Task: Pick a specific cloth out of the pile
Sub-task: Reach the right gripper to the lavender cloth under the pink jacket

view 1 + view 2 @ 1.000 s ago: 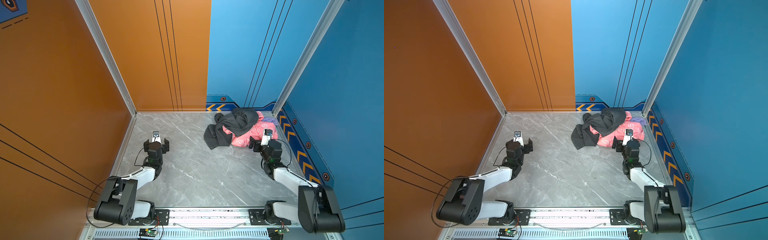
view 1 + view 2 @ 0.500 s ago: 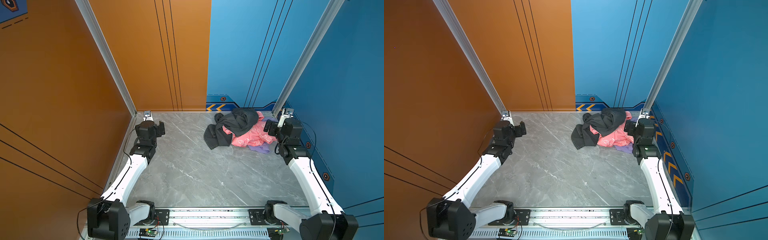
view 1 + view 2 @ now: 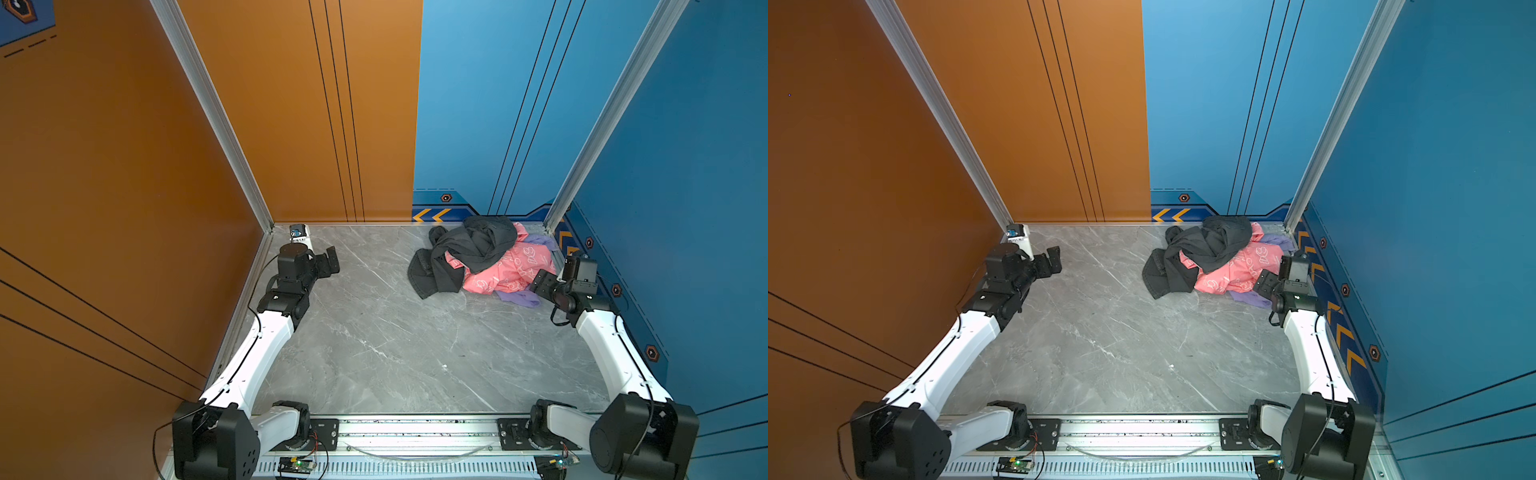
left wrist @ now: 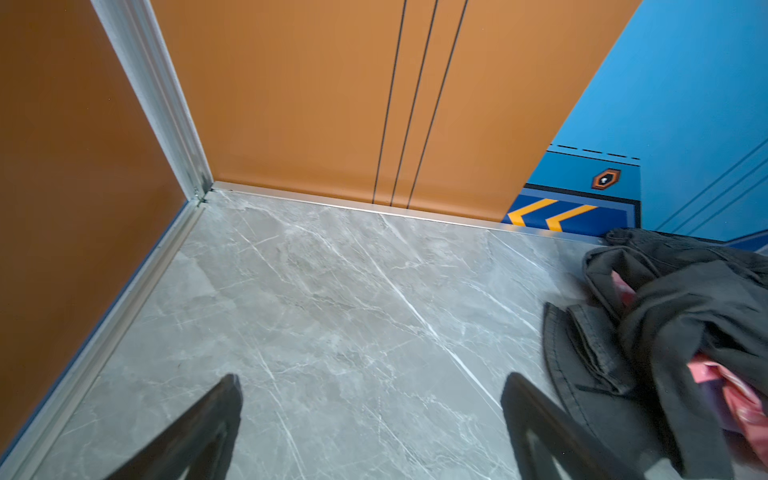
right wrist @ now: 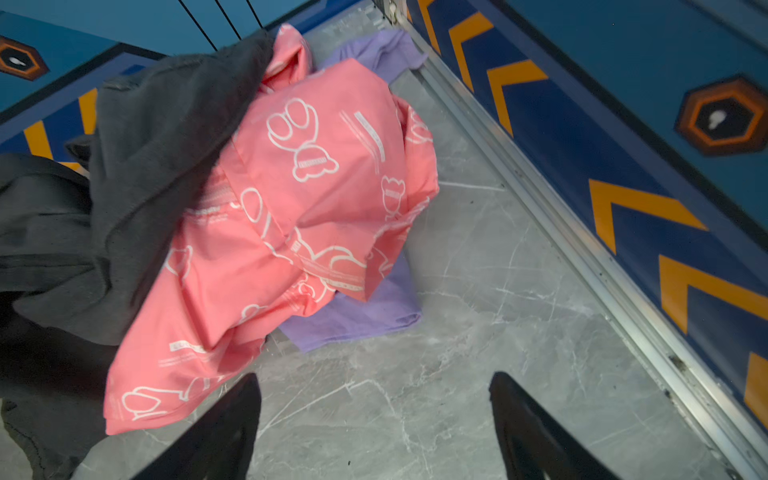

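The pile [image 3: 478,249] lies at the back right of the grey marble table: a dark grey garment [image 5: 137,166] draped over a pink printed one [image 5: 316,187]. The cloth [image 5: 365,311], plain lavender, pokes out from under the pink garment at the near right edge, seen in both top views [image 3: 517,297] [image 3: 1250,298]; most of it is buried. My right gripper [image 5: 374,380] is open just short of that lavender corner [image 3: 544,284], with only bare table between its fingers. My left gripper [image 4: 374,379] is open and empty at the back left [image 3: 328,262], far from the pile.
The blue right wall and its metal floor rail [image 5: 582,257] run close beside my right gripper. Orange walls [image 3: 124,166] close off the left and back near my left arm. A mounting rail [image 3: 415,428] crosses the front edge.
Both arms have unfolded, and the left gripper has risen. In the last half second the right gripper dropped and swung toward the lavender corner; the left stayed put.
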